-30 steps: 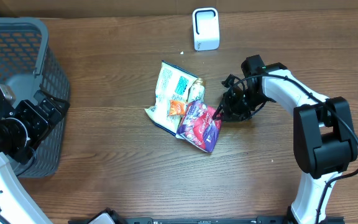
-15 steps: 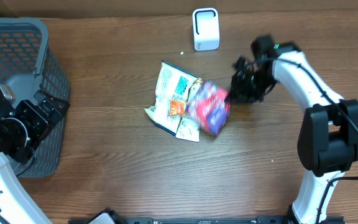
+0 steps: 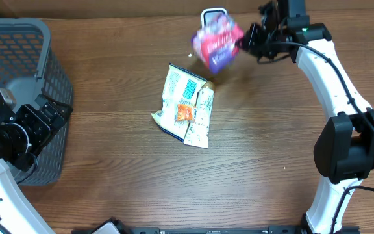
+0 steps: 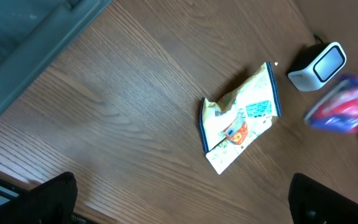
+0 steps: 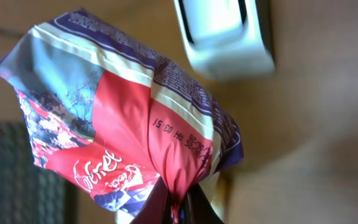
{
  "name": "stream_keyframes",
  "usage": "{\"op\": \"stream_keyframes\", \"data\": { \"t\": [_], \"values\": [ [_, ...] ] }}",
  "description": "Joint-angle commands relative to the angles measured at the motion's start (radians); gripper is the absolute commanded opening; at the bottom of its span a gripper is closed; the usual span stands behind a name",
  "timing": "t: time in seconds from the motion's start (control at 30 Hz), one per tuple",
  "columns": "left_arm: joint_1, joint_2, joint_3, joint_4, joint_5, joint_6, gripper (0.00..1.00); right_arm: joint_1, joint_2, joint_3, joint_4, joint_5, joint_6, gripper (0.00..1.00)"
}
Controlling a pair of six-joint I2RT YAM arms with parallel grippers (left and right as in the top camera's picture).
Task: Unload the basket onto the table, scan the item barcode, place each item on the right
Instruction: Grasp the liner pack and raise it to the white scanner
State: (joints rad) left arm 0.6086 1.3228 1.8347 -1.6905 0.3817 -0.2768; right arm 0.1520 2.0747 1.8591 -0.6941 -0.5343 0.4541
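Overhead, the grey mesh basket [image 3: 49, 78] sits at the far left of the wooden surface [image 3: 109, 169]. The left gripper [image 4: 182, 186] waits beside it with its jaws spread wide and nothing between them. Near the middle lies a small heap of pale snack packets [image 3: 184, 107]: one has a blue panel, another an orange patch, and their print is too small to read. Up at the far edge stands the white barcode scanner [image 4: 319, 65]. The red-and-purple packet [image 3: 217, 42], the item to be scanned, hangs in the air just in front of it and covers most of it from above, blurred in that view. The right gripper [image 3: 245, 40] has its jaws clamped together on the packet's crimped edge alone, as the right wrist view shows. That narrow pinch is the main risk, in my judgement: the slack bag dangles from one seam, so a quick swing or twist could pull it free or let it turn away from the scanner. No barcode shows on the faces in view, so it may be pointing the wrong way for the scanner window, and the crinkled film could spoil a reading. Held this near, the bag might also knock the scanner over. On the red panel there is a white script logo I cannot read with confidence, a stamped line of digits and fine white text along the purple border, all illegible.
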Motion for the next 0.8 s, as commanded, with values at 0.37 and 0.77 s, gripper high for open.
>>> {"op": "stream_keyframes", "data": {
  "t": [0.37, 0.77],
  "values": [
    [-0.007, 0.002, -0.003, 0.001, 0.003, 0.023, 1.0, 0.029, 0.113, 0.026, 0.378, 0.097, 0.639, 0.04],
    [-0.007, 0.002, -0.003, 0.001, 0.003, 0.023, 1.0, 0.047, 0.146, 0.027, 0.376, 0.088, 0.702, 0.04]
  ]
}}
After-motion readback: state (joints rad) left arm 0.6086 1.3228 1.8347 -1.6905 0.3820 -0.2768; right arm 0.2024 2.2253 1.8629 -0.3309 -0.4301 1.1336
